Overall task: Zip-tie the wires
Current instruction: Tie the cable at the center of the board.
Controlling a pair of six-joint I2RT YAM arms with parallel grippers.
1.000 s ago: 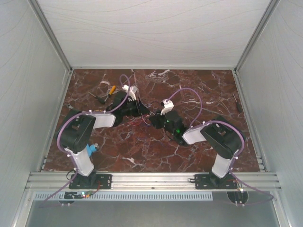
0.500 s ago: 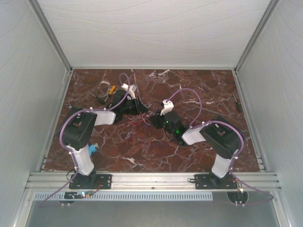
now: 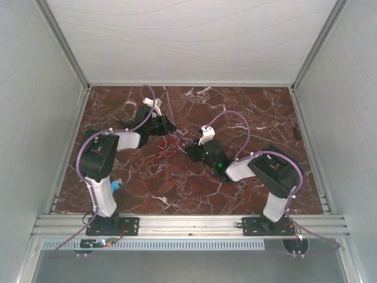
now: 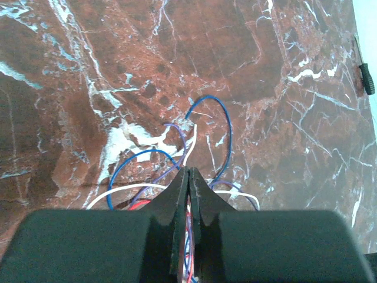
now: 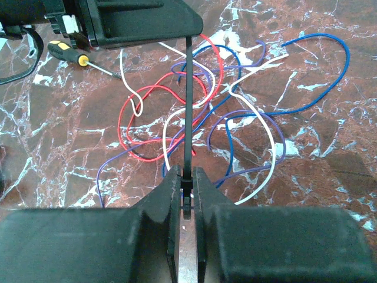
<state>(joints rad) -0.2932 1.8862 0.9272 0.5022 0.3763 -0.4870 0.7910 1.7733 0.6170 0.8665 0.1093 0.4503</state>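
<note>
One black zip tie (image 5: 188,106), clamped in the right claw (image 5: 187,194), crosses one tangle of wires (image 5: 203,97). The left claw (image 4: 188,177) is pressed together. One yellow-handled screwdriver (image 5: 68,53) lies beyond the wires.

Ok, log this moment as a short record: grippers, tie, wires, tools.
right gripper: shut on zip tie
left gripper: shut, seemingly on the tie's other end
zip tie: straight, spanning both grippers, crossing over the wires
wires: loose tangle on table, not bundled
yellow-handled screwdriver: on table, apart from the tangle
</note>
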